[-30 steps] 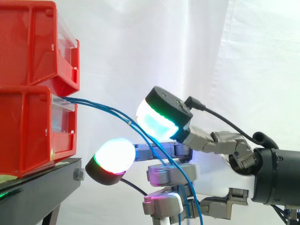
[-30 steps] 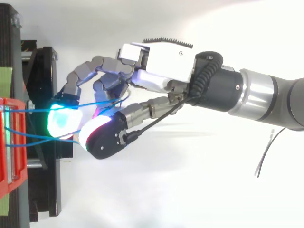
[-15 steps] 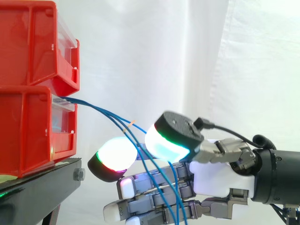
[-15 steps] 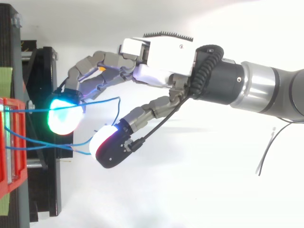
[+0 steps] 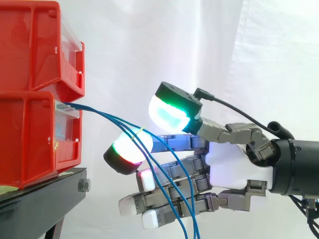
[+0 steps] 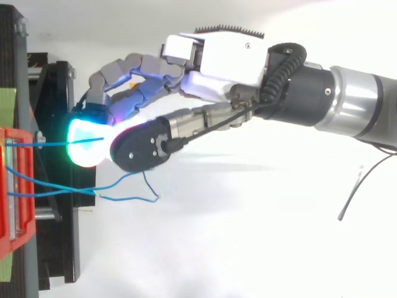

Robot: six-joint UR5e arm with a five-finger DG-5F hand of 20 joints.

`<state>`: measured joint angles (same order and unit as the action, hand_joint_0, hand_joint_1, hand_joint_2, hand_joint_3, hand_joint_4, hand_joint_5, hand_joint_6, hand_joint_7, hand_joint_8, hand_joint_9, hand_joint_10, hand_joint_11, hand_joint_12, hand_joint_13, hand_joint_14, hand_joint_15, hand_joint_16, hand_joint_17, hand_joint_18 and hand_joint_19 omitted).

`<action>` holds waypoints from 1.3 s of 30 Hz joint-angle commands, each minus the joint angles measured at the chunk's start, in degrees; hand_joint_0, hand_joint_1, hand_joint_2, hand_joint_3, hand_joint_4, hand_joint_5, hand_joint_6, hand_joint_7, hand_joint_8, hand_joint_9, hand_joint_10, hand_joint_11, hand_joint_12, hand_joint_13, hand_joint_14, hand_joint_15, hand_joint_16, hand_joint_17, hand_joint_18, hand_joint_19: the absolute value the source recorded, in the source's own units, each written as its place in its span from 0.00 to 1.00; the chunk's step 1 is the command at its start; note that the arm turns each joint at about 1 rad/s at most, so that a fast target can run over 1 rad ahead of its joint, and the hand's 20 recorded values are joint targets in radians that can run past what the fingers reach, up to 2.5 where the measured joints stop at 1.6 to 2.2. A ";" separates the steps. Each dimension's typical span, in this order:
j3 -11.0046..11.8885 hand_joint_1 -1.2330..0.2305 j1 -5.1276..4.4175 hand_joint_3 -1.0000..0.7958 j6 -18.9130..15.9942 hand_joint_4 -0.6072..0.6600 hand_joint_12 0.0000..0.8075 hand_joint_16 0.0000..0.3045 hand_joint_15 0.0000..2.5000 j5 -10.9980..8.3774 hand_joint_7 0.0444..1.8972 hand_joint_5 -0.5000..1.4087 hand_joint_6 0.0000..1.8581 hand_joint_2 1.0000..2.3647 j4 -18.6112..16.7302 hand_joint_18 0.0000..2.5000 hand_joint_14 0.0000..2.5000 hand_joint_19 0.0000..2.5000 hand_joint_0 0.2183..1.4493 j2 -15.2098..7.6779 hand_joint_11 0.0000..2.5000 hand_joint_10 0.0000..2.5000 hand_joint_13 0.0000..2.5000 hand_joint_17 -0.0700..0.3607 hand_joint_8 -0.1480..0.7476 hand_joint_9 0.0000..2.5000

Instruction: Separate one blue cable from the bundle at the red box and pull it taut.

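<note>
Top view has the hand coming in from the right toward the red box at the left edge, which sits on the black stand. Its thumb and 1 finger are closed together, their glowing pads meeting just off the stand's edge. 1 blue cable runs in a nearly straight line from the box front over the finger's pad. 2 other blue strands leave the box lower in this view. They lie apart from the first one and sag across to loose ends beside the thumb.

From the side, the red box is the lower of 2 stacked bins, with the upper bin directly on top. The bundle comes out of the lower bin's clear front and arcs right and downward. The thumb pad glows green and cyan above the finger's white and red pad, and the strands pass between them. The hand's remaining fingers stretch out straight below, toward the stand. Blue strands cross in front of them and drop to the bottom edge. A white curtain hangs behind.
</note>
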<state>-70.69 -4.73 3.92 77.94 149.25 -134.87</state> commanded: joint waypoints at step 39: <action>-0.06 0.41 0.86 0.43 1.45 0.56 0.47 0.18 0.27 2.56 0.38 0.15 0.51 0.01 5.97 0.23 0.01 0.30 0.33 2.24 0.50 0.00 0.31 0.45 0.47 0.38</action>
<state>-70.71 -3.91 5.15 80.42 154.45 -133.11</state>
